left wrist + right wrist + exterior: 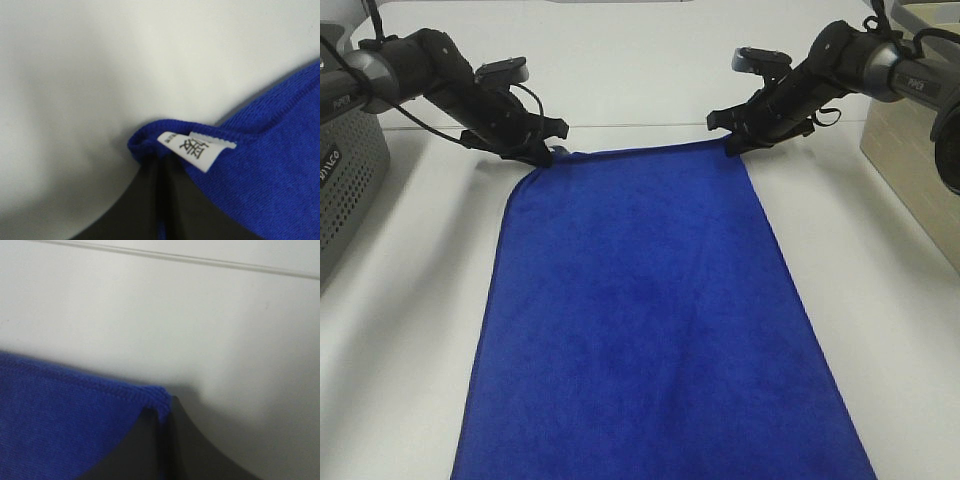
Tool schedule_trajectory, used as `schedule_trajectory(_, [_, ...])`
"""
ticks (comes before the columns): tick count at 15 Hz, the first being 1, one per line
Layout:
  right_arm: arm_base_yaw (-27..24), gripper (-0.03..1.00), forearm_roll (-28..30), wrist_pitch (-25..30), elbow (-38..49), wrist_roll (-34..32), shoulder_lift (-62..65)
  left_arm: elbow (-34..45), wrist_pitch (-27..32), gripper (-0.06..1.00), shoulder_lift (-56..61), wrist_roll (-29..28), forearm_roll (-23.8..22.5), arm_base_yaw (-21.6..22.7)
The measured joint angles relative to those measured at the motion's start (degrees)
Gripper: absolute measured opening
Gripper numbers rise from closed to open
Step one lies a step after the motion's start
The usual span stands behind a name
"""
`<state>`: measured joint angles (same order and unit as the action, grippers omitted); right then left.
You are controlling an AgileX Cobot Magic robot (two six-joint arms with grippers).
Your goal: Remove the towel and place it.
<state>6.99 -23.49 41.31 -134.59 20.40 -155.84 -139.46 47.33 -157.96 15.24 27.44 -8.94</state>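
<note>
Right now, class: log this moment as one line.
left gripper: shut on towel corner | right gripper: shut on other corner | towel: flat on table

Blue towel (650, 330) spread flat, white-tagged corner

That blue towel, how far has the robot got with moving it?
Done: the left hand and right hand have each pinched a far corner of the towel. In hand: both hold it, but it lies spread flat on the table. Left: lifting it away and placing it.
</note>
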Motion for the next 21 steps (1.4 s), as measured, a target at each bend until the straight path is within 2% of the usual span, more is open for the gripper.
schedule_trajectory(4, [0.00,0.02,0.97,-5.61,0.34,2.01,-0.40,0.00,-7.45,0.00,-0.57,2.98,0.00,-0.11])
schedule_trajectory(7, [0.06,0.02,1.66,-10.54,0.57,2.58,-0.92,0.00,-12.95,0.00,-0.57,8.71,0.40,-1.32])
schedule_trajectory(11, [0.06,0.02,2.29,-14.67,0.69,3.27,-1.49,0.00,-19.71,0.00,-0.57,10.26,0.69,-2.01])
schedule_trajectory(12, [0.06,0.02,2.29,-16.33,0.69,3.38,-1.66,0.00,-21.83,0.00,-0.57,12.09,0.69,-2.41])
schedule_trajectory(17, [0.06,0.02,2.35,-19.71,0.69,3.44,-1.95,0.00,-26.41,0.00,-0.57,14.32,0.74,-2.98])
schedule_trajectory(21, [0.06,0.02,2.35,-21.26,0.69,3.44,-1.95,0.00,-27.67,0.00,-0.57,15.87,0.86,-3.09])
